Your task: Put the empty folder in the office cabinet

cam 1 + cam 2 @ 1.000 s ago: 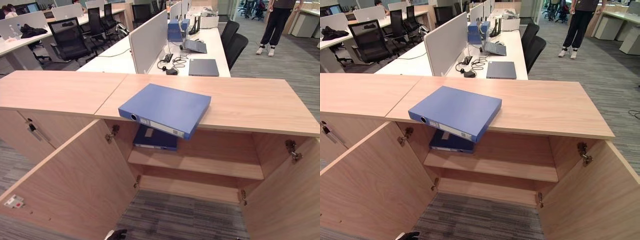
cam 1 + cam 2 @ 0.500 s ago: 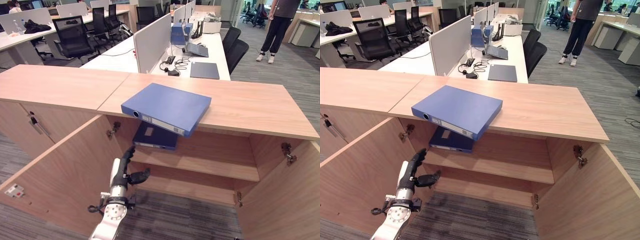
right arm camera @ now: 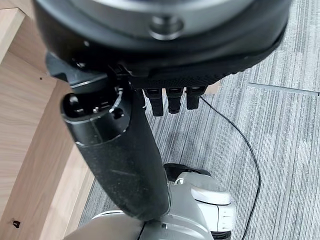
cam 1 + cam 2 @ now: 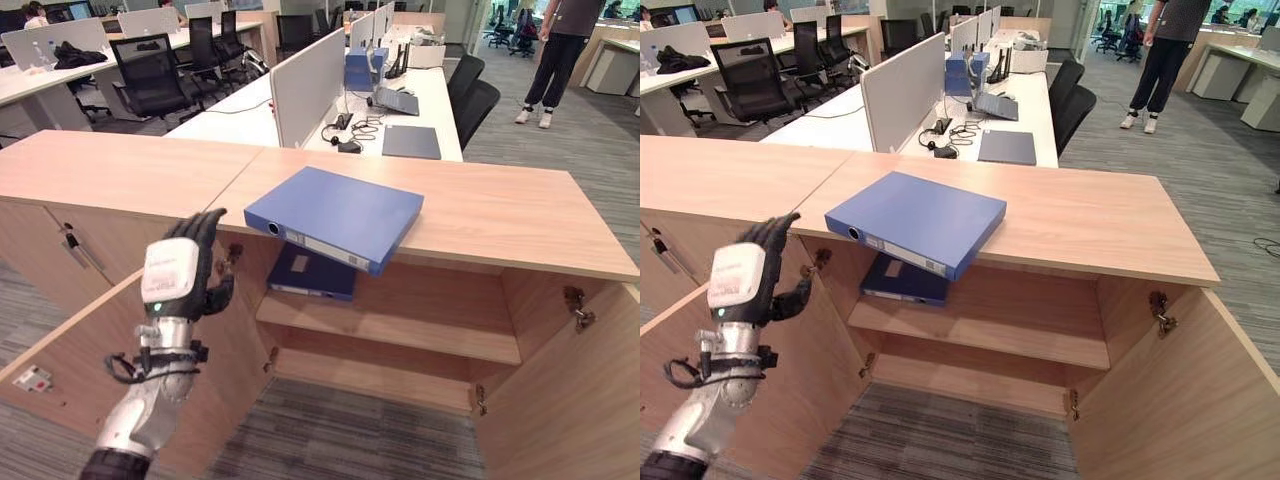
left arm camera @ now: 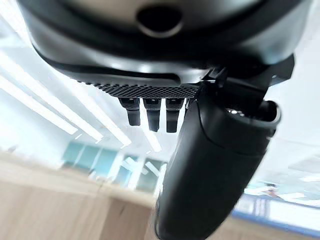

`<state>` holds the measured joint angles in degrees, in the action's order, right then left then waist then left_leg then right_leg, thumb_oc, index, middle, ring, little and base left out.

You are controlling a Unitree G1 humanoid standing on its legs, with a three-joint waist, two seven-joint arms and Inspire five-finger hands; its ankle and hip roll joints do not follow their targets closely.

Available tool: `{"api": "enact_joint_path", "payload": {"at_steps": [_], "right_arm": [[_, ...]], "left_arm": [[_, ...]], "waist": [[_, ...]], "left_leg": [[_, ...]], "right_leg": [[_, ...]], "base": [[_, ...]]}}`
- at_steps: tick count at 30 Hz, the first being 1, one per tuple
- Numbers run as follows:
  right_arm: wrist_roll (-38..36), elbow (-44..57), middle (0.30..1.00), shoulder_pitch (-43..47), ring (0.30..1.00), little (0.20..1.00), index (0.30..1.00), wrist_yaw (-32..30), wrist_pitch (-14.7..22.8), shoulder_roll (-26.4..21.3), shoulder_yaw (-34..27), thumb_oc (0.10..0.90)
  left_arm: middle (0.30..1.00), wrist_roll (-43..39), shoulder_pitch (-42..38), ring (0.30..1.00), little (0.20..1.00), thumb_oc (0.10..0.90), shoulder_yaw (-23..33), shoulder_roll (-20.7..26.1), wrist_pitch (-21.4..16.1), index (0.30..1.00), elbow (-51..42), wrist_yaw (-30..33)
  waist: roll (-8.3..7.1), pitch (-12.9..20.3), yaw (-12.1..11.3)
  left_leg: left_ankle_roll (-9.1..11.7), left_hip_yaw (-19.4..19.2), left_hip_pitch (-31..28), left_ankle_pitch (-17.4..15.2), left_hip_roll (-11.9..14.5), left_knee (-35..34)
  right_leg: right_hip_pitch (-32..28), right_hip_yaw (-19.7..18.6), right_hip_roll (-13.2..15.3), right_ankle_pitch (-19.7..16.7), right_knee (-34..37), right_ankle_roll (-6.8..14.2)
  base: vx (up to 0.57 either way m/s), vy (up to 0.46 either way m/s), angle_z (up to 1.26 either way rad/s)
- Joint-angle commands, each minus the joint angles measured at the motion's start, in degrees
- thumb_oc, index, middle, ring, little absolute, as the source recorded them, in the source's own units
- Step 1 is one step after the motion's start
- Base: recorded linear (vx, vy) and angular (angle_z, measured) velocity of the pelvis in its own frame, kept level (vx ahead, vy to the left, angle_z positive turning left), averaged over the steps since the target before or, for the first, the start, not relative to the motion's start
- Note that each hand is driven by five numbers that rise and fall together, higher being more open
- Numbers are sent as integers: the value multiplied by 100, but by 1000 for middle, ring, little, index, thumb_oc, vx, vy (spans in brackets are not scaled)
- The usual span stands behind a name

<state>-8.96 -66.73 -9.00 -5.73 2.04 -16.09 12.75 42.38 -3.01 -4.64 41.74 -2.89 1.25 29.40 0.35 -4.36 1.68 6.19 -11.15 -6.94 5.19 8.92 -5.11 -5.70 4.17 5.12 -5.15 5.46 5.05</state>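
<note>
Left hand (image 4: 180, 275) has come up since half a second ago: it was low in front of the open cabinet (image 4: 400, 330), now it's raised at counter (image 4: 500, 215) height, off the counter's front edge toward its left end. Fingers straight and spread, thumb out, holding nothing. Left wrist view agrees: fingers extended, nothing between them and the thumb.

Right hand (image 3: 150, 100) shows in its own wrist view, hanging over the carpet by the right-hand door (image 4: 1180, 400), fingers relaxed, empty. Idle.

Blue folder (image 4: 335, 215) lies flat on the counter, front corner overhanging the front edge, above the open compartment. Untouched; hand is near its left end but clearly apart. A second blue folder (image 4: 310, 272) already sits on the upper shelf (image 4: 400, 330), at the left, directly under the overhang. Both doors open.

Step in hand, as I read it: reach, pre-grasp. Nothing of the transfer done yet.

Next move calls for closing the gap to the spine end of the folder, getting fingers on top and thumb under the overhanging part, then lifting clear of the edge and sliding it onto the shelf beside or on top of the second one. One-handed grip on a wide folder could let it tip.
</note>
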Motion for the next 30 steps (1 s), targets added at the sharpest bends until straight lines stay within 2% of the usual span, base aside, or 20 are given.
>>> {"api": "enact_joint_path", "payload": {"at_steps": [1, 5, 10, 11, 14, 15, 16, 30], "right_arm": [[203, -132, 900, 437, 900, 900, 900, 55, 209, -84, 191, 800], [234, -187, 900, 445, 900, 900, 900, 74, 256, -187, 236, 800], [187, -192, 900, 467, 900, 900, 900, 96, 269, -224, 242, 800], [178, -186, 900, 450, 900, 900, 900, 97, 266, -228, 235, 800], [179, -199, 900, 438, 900, 900, 900, 91, 265, -234, 221, 800], [183, -212, 900, 454, 900, 900, 900, 80, 261, -247, 220, 800], [182, -231, 900, 454, 900, 900, 900, 71, 250, -246, 211, 800], [247, -291, 900, 422, 900, 900, 900, 26, 172, -251, 171, 800]], "left_arm": [[900, 491, -1308, 900, 900, 800, -42, 601, -141, 900, -283, 472], [900, 713, -1855, 900, 900, 800, -512, 1335, -125, 900, -65, 331], [900, 679, -2272, 900, 900, 800, -1003, 1493, -212, 900, 225, 119], [900, 654, -2398, 900, 900, 800, -1169, 1464, -262, 900, 287, 41], [900, 635, -2483, 900, 900, 800, -1277, 1430, -271, 900, 366, 28], [900, 555, -2608, 900, 900, 800, -1427, 1320, -273, 900, 504, -48], [900, 514, -2649, 900, 900, 800, -1493, 1246, -281, 900, 571, -73], [900, 387, -3077, 900, 900, 800, -2063, 630, -191, 900, 1376, -334]], "waist": [[1, -129, 110], [89, -82, 219], [135, -57, 304], [138, -67, 334], [144, -57, 346], [144, -69, 380], [148, -58, 390], [100, -93, 536]], "left_leg": [[161, -134, -506, -586, -207, 11], [185, -189, -554, -629, -206, 11], [193, -237, -560, -624, -206, 11], [186, -244, -528, -549, -200, 11], [192, -234, -569, -624, -204, 11], [182, -246, -529, -553, -208, 11], [186, -241, -562, -625, -212, 11], [168, -368, -578, -634, -194, 11]], "right_leg": [[-416, 208, 41, 914, -82, 385], [-453, 199, 28, 970, -81, 425], [-456, 187, 16, 972, -79, 443], [-425, 184, 12, 914, -89, 434], [-464, 183, 15, 979, -83, 445], [-419, 178, 6, 910, -94, 432], [-446, 164, 8, 974, -90, 443], [-398, 96, -15, 948, -92, 449]], "base": [[8, -1, -11], [22, 2, -6], [-9, 0, -5], [36, 5, -2], [-5, 1, -4], [0, 0, 0], [0, 0, 0], [2, 4, -3]]}}
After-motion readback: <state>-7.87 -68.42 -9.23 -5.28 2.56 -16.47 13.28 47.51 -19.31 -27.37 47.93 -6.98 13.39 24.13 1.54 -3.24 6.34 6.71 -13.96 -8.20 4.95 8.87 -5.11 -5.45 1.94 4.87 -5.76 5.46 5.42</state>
